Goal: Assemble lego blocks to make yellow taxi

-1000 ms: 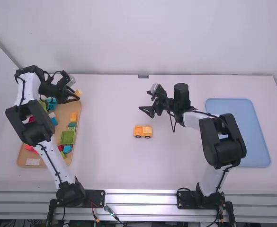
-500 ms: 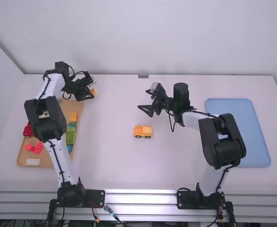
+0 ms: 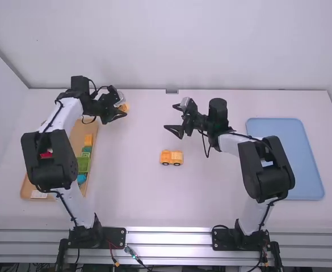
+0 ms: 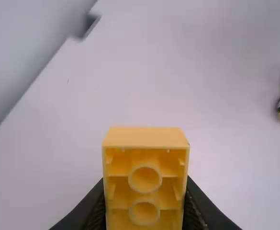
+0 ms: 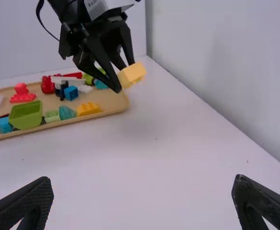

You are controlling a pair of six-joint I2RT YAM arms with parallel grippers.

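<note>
In the high view, the left tool (image 3: pixel 122 111) has the yellow lego block (image 3: pixel 124 106) near the far edge of the tabletop (image 3: pixel 222 187), left of its middle, while the right tool (image 3: pixel 170 118) gapes wide behind the yellow wheeled lego vehicle (image 3: pixel 171 157) at mid-tabletop. In the left wrist view, the left tool's fingers are closed on the block's sides, its hollow, tubed underside showing. In the right wrist view, the right tool's fingers stand wide apart, holding nothing.
</note>
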